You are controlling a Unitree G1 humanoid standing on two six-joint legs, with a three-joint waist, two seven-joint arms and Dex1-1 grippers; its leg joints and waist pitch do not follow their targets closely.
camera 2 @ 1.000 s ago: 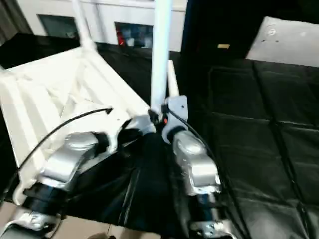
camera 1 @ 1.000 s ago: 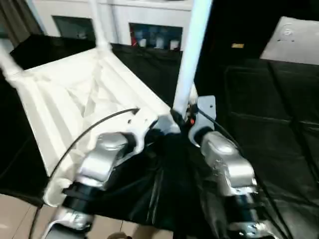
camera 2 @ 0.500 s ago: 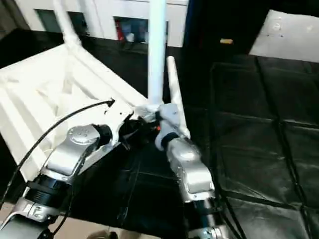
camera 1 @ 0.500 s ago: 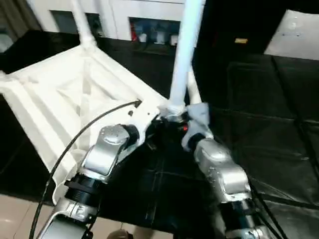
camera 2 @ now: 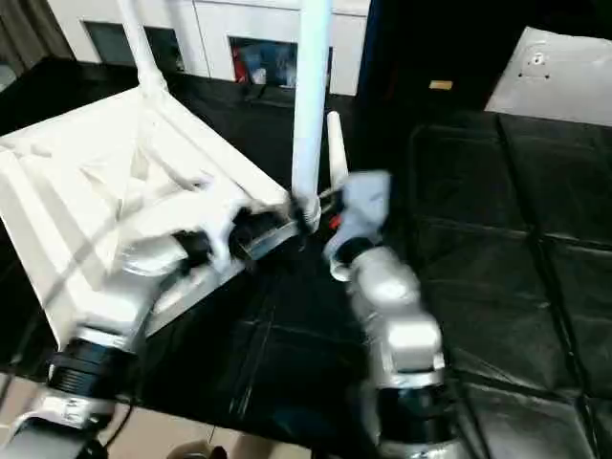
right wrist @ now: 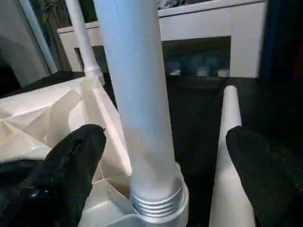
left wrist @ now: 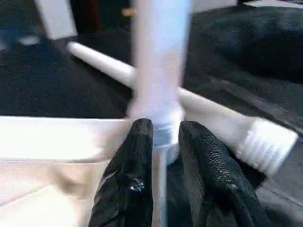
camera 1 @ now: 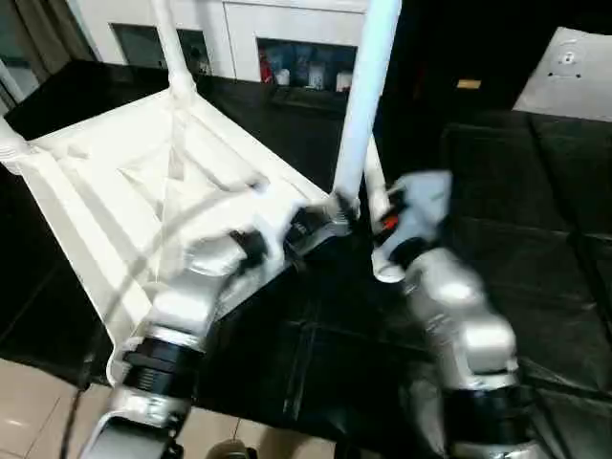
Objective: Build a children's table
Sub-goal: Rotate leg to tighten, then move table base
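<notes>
While your wide-spread right gripper (right wrist: 161, 156) straddles the upright leg (right wrist: 137, 99), your left gripper (left wrist: 165, 137) pinches its socket (left wrist: 163, 137).

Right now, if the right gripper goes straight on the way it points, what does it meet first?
Most likely the upright leg standing between the right gripper's open fingers, near its threaded base in the tabletop's corner socket. Depth is unclear.
</notes>
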